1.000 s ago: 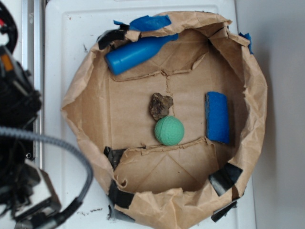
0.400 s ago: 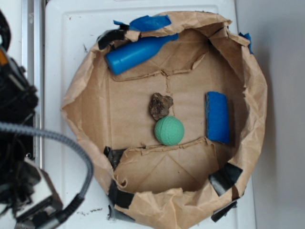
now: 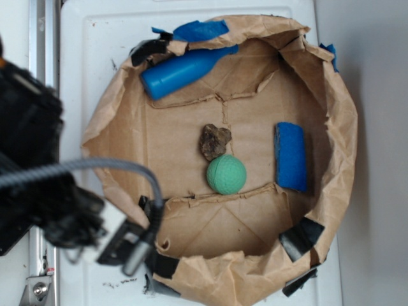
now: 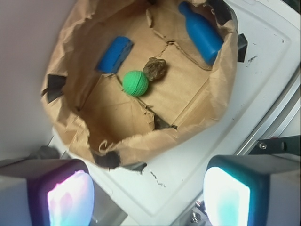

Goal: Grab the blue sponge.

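Above the white surface (image 3: 95, 57), the open, empty claw (image 4: 148, 195) could snag the paper wall (image 4: 155, 143) before reaching the blue sponge (image 3: 291, 157).

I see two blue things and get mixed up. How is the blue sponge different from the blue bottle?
The blue sponge is flat and rectangular; the blue bottle is round with a narrow neck. The sponge lies beside the green ball; the bottle rests against the paper wall. Both are bright blue.

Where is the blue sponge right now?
In the exterior view, the blue sponge lies flat at the right inside the paper-lined bin, right of the green ball.
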`<action>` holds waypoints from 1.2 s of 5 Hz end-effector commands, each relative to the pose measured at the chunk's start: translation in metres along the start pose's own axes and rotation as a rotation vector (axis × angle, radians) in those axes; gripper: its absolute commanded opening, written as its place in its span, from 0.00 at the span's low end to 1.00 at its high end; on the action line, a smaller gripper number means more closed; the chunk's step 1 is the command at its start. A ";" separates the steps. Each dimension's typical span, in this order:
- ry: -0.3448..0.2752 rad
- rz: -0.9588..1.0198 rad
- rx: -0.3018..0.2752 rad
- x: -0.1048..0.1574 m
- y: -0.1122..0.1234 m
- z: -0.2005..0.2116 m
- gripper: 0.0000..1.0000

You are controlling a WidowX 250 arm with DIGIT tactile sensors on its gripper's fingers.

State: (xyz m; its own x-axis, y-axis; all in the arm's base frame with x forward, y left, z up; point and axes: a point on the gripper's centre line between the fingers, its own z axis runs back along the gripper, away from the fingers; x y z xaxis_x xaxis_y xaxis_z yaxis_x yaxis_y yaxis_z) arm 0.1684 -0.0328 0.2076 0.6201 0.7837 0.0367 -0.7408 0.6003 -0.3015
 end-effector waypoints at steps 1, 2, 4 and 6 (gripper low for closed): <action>0.017 0.073 -0.013 0.065 -0.039 -0.029 1.00; 0.060 0.081 -0.027 0.094 -0.045 -0.050 1.00; 0.050 0.075 -0.020 0.120 -0.037 -0.087 1.00; 0.058 0.060 -0.015 0.123 -0.048 -0.091 1.00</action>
State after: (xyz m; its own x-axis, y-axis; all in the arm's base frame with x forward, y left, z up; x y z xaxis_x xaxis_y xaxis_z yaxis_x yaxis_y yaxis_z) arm 0.2935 0.0187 0.1241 0.5920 0.8024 -0.0762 -0.7853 0.5529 -0.2787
